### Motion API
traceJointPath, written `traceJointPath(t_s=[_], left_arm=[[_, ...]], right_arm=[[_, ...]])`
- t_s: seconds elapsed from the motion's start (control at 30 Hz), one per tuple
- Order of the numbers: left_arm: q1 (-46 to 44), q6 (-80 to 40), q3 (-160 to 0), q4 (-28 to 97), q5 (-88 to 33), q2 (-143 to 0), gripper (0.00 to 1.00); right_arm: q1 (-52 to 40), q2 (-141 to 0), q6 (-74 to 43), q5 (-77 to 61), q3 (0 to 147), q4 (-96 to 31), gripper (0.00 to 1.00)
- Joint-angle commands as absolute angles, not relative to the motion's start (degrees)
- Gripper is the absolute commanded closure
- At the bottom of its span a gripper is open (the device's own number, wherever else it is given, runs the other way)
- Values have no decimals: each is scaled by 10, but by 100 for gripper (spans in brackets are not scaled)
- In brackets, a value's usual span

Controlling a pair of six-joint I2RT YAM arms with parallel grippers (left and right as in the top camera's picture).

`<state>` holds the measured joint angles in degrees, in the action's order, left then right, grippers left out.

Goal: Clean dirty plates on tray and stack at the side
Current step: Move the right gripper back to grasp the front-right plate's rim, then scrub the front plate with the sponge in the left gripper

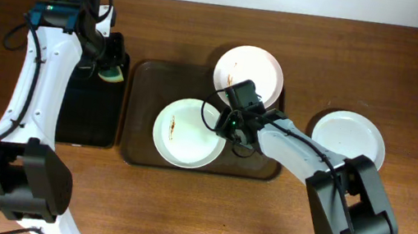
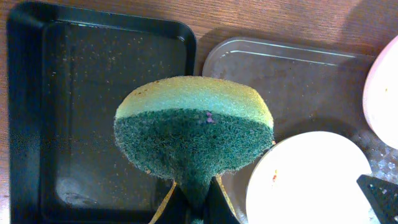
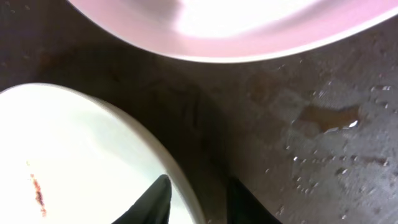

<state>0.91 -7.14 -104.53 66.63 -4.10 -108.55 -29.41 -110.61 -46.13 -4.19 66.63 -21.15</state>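
Two smeared plates lie on the brown tray (image 1: 137,123): a near one (image 1: 188,133) and a far one (image 1: 249,71) that overhangs the tray's far rim. A third, unmarked plate (image 1: 349,138) lies on the table to the right. My right gripper (image 1: 234,129) straddles the near plate's right rim. In the right wrist view its jaws (image 3: 199,193) sit close on either side of that rim (image 3: 74,149). My left gripper (image 1: 109,65) is shut on a green and yellow sponge (image 2: 193,130) above the black tray (image 2: 93,93).
The black tray (image 1: 90,103) stands just left of the brown tray. The brown tray's floor (image 3: 298,124) is wet, with drops and a small puddle. Bare wooden table (image 1: 202,216) lies in front of the trays.
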Motion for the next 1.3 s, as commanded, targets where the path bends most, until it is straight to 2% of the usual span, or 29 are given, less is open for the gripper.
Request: traceJointPath(t_s=[0.0, 0.03, 0.07, 0.13, 0.17, 0.33, 0.53, 0.63, 0.77, 0.9, 0.97, 1.07, 1.13, 1.2, 1.27], left_arm=[[-10, -59, -1050, 671, -68, -1111, 99], [-18, -55, -1050, 671, -69, -1120, 99], [-25, -49, -1050, 672, -69, -1129, 99], [-42, -42, -1050, 681, -73, -1151, 99], [-53, -38, -1050, 682, -78, -1162, 99], [-104, 1, -1050, 675, -96, -1220, 99], [-135, 83, -1050, 597, -99, -1322, 99], [-142, 106, -1050, 612, -113, -1352, 99], [-158, 223, -1050, 705, -264, -1357, 99], [-153, 208, -1050, 706, -233, -1357, 99], [-135, 26, -1051, 672, -44, -1357, 99], [-112, -84, -1051, 665, 114, -1357, 99], [-103, -109, -1051, 680, 124, -1357, 99], [-107, -98, -1051, 722, 84, -1357, 99], [-120, 22, -1051, 774, -82, -1357, 99]], right_arm=[[-303, -1134, -435, -89, 664, -193, 71], [-305, -1140, -435, -91, 664, -192, 71], [-305, -1146, -437, -96, 664, -193, 75], [-302, -1148, -446, -100, 664, -195, 93], [-303, -1148, -455, -99, 664, -195, 96], [-302, -1148, -455, -99, 664, -196, 96], [-302, -1148, -454, -101, 664, -201, 96], [-302, -1148, -454, -101, 664, -201, 96], [-302, -1148, -454, -99, 664, -201, 96], [-302, -1148, -452, -99, 664, -201, 96], [-302, -1148, -452, -99, 664, -203, 96], [-302, -1148, -452, -99, 664, -203, 96], [-302, -1148, -452, -99, 664, -203, 96], [-302, -1148, -452, -99, 664, -203, 96], [-302, -1148, -452, -99, 664, -203, 96]])
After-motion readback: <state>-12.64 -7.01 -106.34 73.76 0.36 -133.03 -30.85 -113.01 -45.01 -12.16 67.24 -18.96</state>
